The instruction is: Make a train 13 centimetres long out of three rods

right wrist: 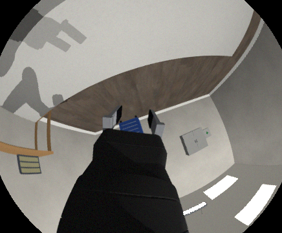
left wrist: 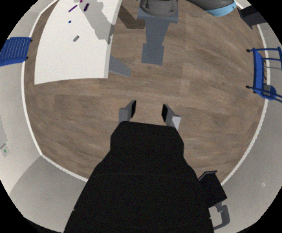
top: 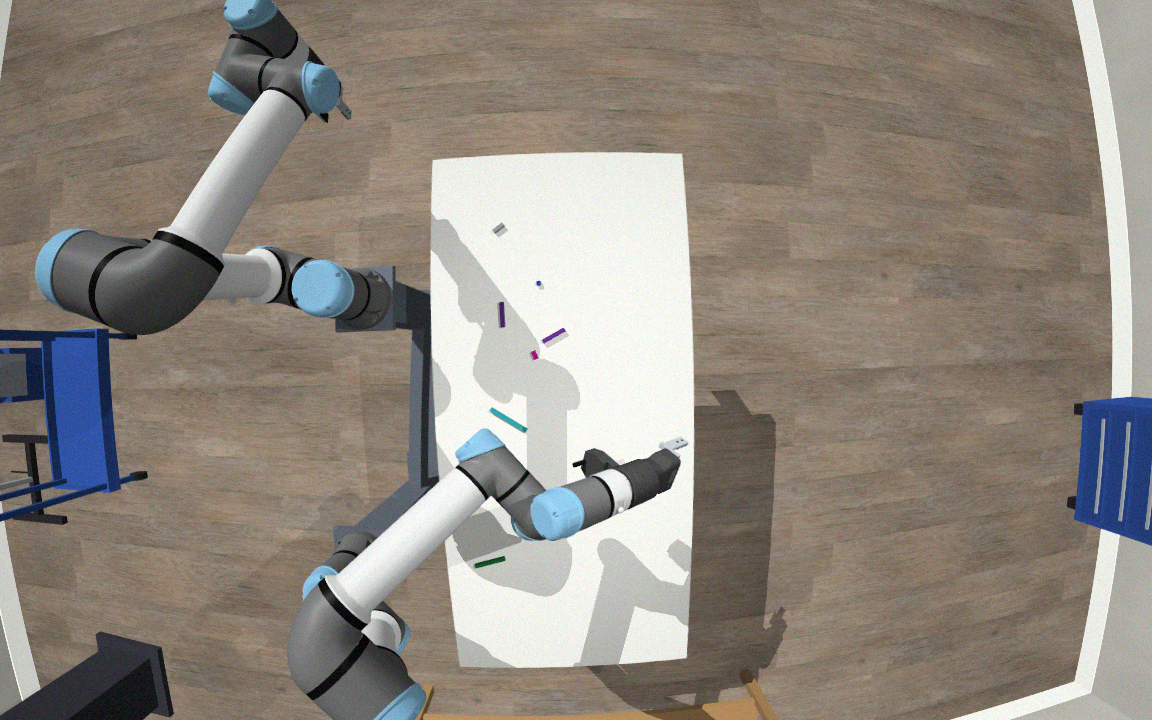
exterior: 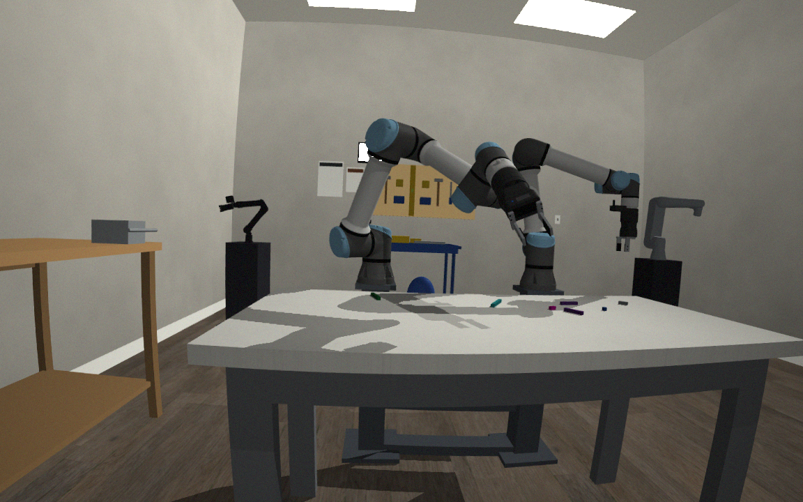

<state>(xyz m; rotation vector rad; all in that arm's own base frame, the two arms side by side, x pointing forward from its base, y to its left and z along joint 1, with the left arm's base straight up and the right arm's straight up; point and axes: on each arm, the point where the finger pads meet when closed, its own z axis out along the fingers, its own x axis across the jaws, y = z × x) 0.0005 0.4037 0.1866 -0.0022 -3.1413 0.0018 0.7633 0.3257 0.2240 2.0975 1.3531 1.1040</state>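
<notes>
The open right gripper hangs nearest, above one white table. Seven separate rods lie flat on it: two purple rods, one magenta rod, one blue rod, one turquoise rod, one grey rod, one green rod. Beyond, the left gripper is open too.

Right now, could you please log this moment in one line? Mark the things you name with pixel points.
left end effector [top: 343,109] [exterior: 622,245] [left wrist: 149,110]: open | right end effector [exterior: 532,236] [right wrist: 135,116]: open | train: unbuilt
</notes>
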